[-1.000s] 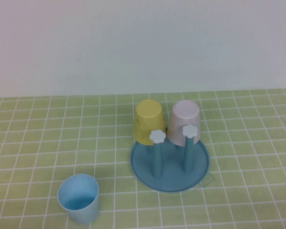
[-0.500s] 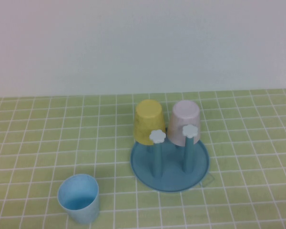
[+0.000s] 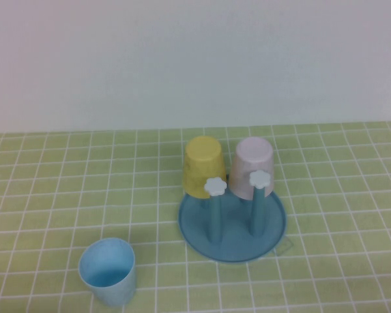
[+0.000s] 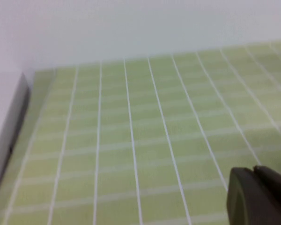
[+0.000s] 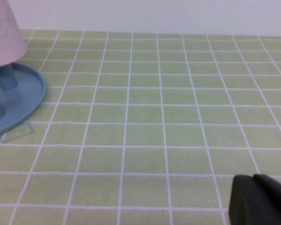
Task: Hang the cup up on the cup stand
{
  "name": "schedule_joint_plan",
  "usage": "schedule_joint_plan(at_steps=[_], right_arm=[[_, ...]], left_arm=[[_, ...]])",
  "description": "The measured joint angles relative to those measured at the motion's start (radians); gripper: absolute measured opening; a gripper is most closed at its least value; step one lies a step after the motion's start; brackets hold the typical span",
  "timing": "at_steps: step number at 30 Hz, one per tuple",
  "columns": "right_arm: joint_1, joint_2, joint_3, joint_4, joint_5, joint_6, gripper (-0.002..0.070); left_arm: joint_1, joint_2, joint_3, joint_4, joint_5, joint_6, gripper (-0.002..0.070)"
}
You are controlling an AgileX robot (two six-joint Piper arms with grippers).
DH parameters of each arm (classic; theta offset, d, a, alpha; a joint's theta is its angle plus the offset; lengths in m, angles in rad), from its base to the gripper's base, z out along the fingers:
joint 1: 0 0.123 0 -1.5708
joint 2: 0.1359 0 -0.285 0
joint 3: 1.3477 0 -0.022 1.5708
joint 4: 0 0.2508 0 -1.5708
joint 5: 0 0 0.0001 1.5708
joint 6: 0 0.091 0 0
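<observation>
Nothing moved: cup (image 3: 107, 272) stands well apart from both closed, parked jaws.

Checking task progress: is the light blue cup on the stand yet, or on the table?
On the table. The cup stands upright, mouth up, apart from the cup stand, near the robot's left.

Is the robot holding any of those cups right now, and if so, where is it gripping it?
Nothing is held. The left gripper and right gripper are shut on nothing, low over bare tablecloth. The blue cup stands alone, upright, beside the cup stand.
</observation>
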State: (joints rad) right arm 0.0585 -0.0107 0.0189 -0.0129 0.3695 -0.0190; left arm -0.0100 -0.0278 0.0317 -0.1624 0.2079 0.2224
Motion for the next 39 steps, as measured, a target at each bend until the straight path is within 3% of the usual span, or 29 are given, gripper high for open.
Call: schedule_joint_plan(at_steps=[6,15,18,24,35,39], right_arm=[[0.0,0.0,0.009,0.0,-0.086,0.0,-0.0001],[0.0,0.0,0.009,0.0,-0.421,-0.006,-0.0001],[0.0,0.0,0.009,-0.004,-0.455,-0.018,-0.0001],[0.0,0.0,0.009,-0.006,-0.466,-0.148,-0.0001],[0.0,0.0,0.009,-0.006,-0.633,-0.039,-0.0002],[0.0,0.0,0.009,-0.006,-0.645,-0.033,-0.0001]], left_arm=[[0.0,0.0,0.0,0.0,-0.15,0.0,0.0],[0.0,0.0,0.0,0.004,-0.452,0.0,0.0],[0.0,0.0,0.0,0.004,-0.517,0.0,0.0],[0.0,0.0,0.0,0.002,-0.603,-0.109,0.0],[0.0,0.0,0.0,0.002,-0.703,-0.121,0.0],[0.0,0.002,-0.019,0.004,-0.695,-0.228,0.0]])
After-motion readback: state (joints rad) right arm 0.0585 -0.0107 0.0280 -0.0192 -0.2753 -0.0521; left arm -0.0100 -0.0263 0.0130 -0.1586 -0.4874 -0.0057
